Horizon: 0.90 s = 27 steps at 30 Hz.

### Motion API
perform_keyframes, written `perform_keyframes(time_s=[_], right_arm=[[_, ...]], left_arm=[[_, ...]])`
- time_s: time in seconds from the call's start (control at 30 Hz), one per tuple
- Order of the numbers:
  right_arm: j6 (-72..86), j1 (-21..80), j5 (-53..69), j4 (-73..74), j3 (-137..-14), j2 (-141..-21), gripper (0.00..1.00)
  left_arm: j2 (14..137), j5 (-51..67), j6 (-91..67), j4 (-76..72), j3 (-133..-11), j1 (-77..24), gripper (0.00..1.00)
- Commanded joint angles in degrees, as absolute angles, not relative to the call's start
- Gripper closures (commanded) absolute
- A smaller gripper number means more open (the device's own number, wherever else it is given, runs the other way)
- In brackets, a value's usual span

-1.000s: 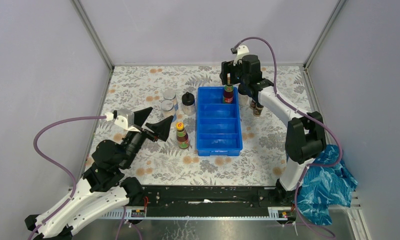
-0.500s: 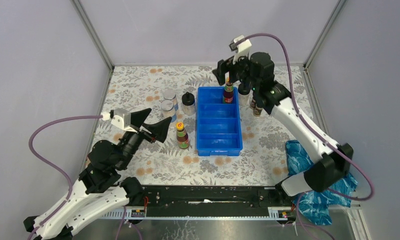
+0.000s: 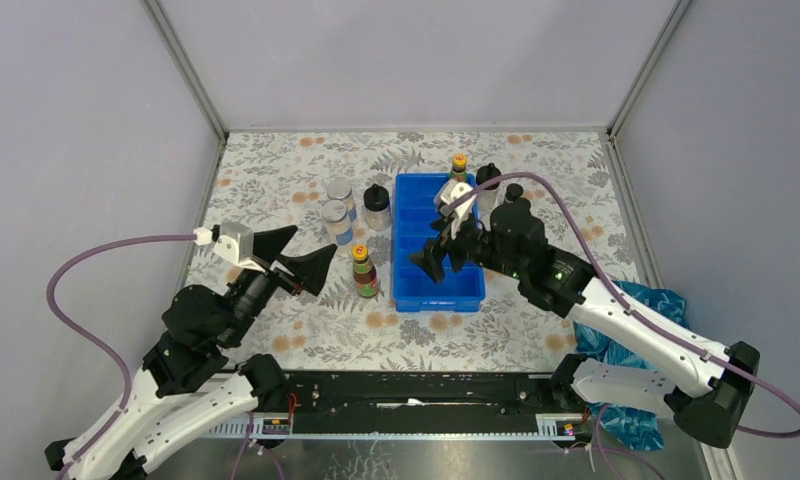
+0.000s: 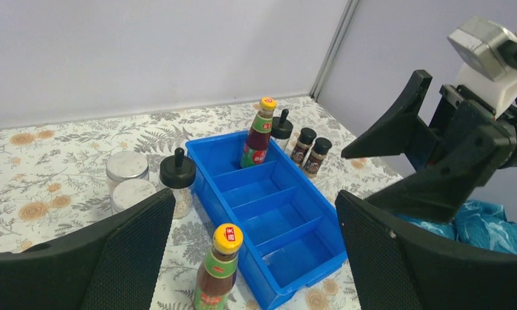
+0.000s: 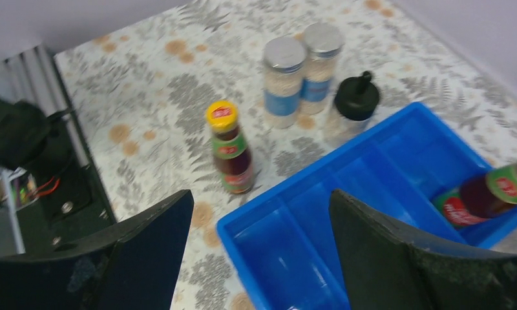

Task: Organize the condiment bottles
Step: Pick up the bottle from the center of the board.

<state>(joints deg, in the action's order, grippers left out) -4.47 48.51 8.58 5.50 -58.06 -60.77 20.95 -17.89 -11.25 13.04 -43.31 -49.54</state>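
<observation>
One dark red bottle with a yellow cap point(image 3: 459, 172) stands in the far compartment of the blue tray point(image 3: 408, 296). Its twin point(image 3: 364, 270) stands on the table left of the tray, and shows in the left wrist view point(image 4: 219, 269) and the right wrist view point(image 5: 230, 147). My left gripper point(image 3: 314, 242) is open and empty, just left of that twin. My right gripper point(image 3: 438, 262) is open and empty above the tray's near half. Two silver-lidded jars point(image 3: 336, 204) and a black-domed clear bottle point(image 3: 376, 206) stand left of the tray. The other domed bottle point(image 3: 489, 182) and two short dark jars point(image 4: 310, 150) stand right of it.
The tray's three nearer compartments point(image 4: 288, 232) hold nothing. A crumpled blue bag point(image 3: 636, 360) lies off the table's right edge beside the right arm's base. Grey walls close in the back and both sides.
My right gripper has left the red bottle standing in the far compartment and swung back toward me, high over the tray's near half. The left gripper has barely shifted.
</observation>
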Motion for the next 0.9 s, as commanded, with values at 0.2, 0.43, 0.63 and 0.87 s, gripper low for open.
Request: perform_keyframes(time_s=[0.2,0.43,0.63,0.87], right_arm=[[-7.2,57.1,9.9,2.4,-53.6,-65.0,0.17],[-9.2,57.2,13.6,-9.3,-48.9,-68.2,0.13],[-10.4,57.2,15.1,-15.6,-49.7,-74.4,0.11],[-11.1,57.1,13.7,-21.5,-49.8,-79.0,0.04]], left_arm=[[18.4,-11.5,-6.7,23.3,-47.3,-49.9,0.02],[19.4,-7.5,-4.8,26.8,-48.4,-49.8,0.02],[19.4,-7.7,-3.6,26.6,-48.0,-49.9,0.02],[19.1,-7.0,-2.8,25.7,-46.6,-49.9,0.02]])
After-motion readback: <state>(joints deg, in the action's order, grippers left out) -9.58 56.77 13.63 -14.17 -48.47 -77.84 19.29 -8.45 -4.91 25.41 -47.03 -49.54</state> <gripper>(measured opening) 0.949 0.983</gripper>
